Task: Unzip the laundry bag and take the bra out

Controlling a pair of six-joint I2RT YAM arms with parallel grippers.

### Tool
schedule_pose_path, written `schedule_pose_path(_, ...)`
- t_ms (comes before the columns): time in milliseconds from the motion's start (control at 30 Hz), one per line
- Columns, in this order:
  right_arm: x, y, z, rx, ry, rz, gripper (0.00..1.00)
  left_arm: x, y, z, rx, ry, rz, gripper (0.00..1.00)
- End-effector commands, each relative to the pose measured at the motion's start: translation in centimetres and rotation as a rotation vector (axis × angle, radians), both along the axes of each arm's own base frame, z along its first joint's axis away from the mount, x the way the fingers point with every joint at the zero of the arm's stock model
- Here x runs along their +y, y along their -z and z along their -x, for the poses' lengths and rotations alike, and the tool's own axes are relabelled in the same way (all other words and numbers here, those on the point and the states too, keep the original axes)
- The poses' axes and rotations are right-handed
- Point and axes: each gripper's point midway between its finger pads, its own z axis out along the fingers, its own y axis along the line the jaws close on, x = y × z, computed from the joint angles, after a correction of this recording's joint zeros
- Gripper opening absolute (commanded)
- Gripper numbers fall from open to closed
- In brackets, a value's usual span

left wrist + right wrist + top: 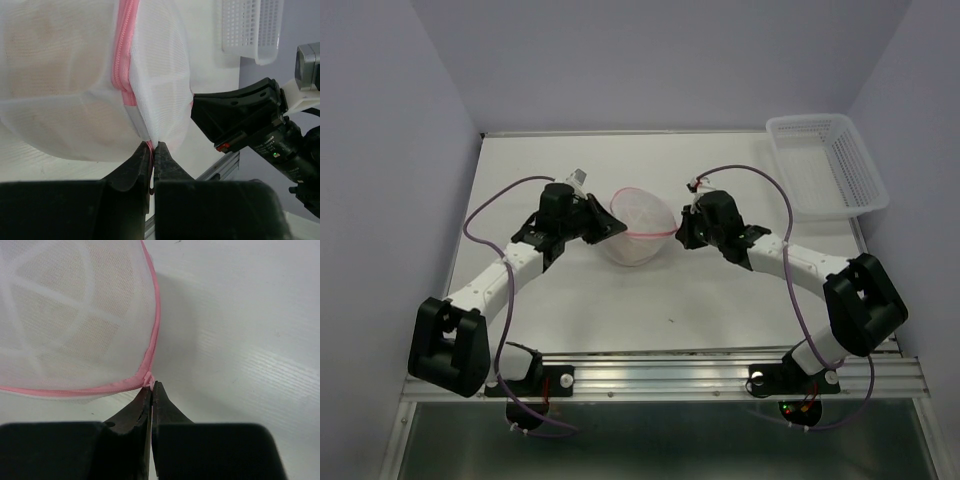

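Left fingers (134,169) are pinched tight on a pink tab at the edge of the laundry bag (75,75), no gap between them. Right fingers (134,412) are the same: clamped on a small pink tab where the trim comes to a corner on the bag's right side. So I've got the bag held from both sides, left arm on its left, right arm on its right.

Pink zipper (124,50) looks closed along the stretch I can see from the left wrist. Bra (90,335) is inside the bag, only a faint tan patch through the mesh.

Bag sits domed mid-bench (620,300), between the two wrists. I can't tell whether its underside rests fully on the surface or is slightly lifted.

White basket (825,165) is in the far right corner, well apart from the bag.
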Motion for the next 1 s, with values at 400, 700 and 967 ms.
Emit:
schedule_pose_path(400,-2.1,-1.3,-0.7,-0.118,-0.055,0.055,0.01,0.0,-2.5,-6.1,-0.166,0.086,-0.110,0.00)
schedule_pose_path(700,1.6,-1.1,5.6,0.012,-0.128,0.042,0.01,-3.3,-1.9,-11.5,-0.143,0.149,-0.052,0.10)
schedule_pose_path(967,2.5,-2.6,6.2,0.103,0.025,-0.139,0.01,-3.5,-2.7,-11.7,-0.151,0.151,-0.040,0.99)
